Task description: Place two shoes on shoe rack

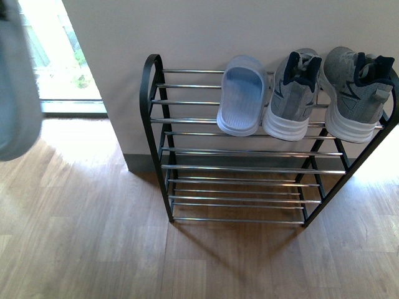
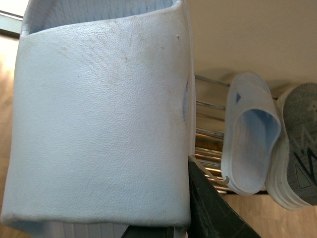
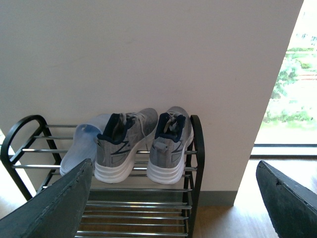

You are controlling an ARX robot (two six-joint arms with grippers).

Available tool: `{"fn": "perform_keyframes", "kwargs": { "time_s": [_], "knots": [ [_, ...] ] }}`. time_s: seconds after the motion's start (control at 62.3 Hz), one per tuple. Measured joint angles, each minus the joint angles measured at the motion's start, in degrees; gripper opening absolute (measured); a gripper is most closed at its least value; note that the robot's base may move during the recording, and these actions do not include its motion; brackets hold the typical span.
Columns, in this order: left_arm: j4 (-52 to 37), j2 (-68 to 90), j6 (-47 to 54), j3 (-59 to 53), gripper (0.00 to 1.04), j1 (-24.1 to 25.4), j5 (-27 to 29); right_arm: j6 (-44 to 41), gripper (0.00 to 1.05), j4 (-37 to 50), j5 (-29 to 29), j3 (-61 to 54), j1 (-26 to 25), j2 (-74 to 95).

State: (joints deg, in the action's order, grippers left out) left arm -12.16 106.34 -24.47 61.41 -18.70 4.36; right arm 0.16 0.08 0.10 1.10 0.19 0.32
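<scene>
Bright daylight from window (image 1: 59, 56), overexposed glare, rack shadow on floor (image 1: 93, 249), near slide (image 2: 104, 124) blurred.

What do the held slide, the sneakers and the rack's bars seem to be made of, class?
Held slide: probably soft rubber or foam, matte with a pebbled grain. Sneakers: grey knit fabric uppers, smooth white soles, likely rubber. Rack's bars: metal, apparently chromed, given their bright reflections.

No words, numbers or brand names can be read anywhere. The grey sneakers (image 1: 293, 96) bear only a dark zigzag mark on their sides, and the pale blue slide (image 1: 242, 94) on the rack has a small dark blue triangle.
</scene>
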Motion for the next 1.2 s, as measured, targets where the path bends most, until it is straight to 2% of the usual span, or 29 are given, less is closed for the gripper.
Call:
{"fn": "perform_keyframes", "kwargs": {
  "time_s": [0.289, 0.449, 0.69, 1.108, 1.156, 1.204],
  "knots": [
    [13.1, 25.1, 7.5, 30.2, 0.02, -0.2, -5.8, 0.0, 0.96, 0.0, 0.0, 0.0, 0.0, 0.0],
    [20.5, 35.4, 12.7, 48.3, 0.02, -2.3, -10.8, 0.0, 0.96, 0.0, 0.0, 0.0, 0.0, 0.0],
    [28.5, 43.1, 14.7, 61.3, 0.02, -4.0, -8.8, 0.0, 0.96, 0.0, 0.0, 0.0, 0.0, 0.0],
    [35.2, 54.1, 14.5, 74.6, 0.02, -3.6, -7.7, 0.0, 0.96, 0.0, 0.0, 0.0, 0.0, 0.0],
    [35.2, 54.1, 14.4, 74.8, 0.06, -3.7, -7.5, 0.0, 0.96, 0.0, 0.0, 0.0, 0.0, 0.0],
    [34.6, 54.1, 14.4, 74.8, 0.15, -3.8, -7.3, 0.0, 0.96, 0.0, 0.0, 0.0, 0.0, 0.0]
  ]
}}
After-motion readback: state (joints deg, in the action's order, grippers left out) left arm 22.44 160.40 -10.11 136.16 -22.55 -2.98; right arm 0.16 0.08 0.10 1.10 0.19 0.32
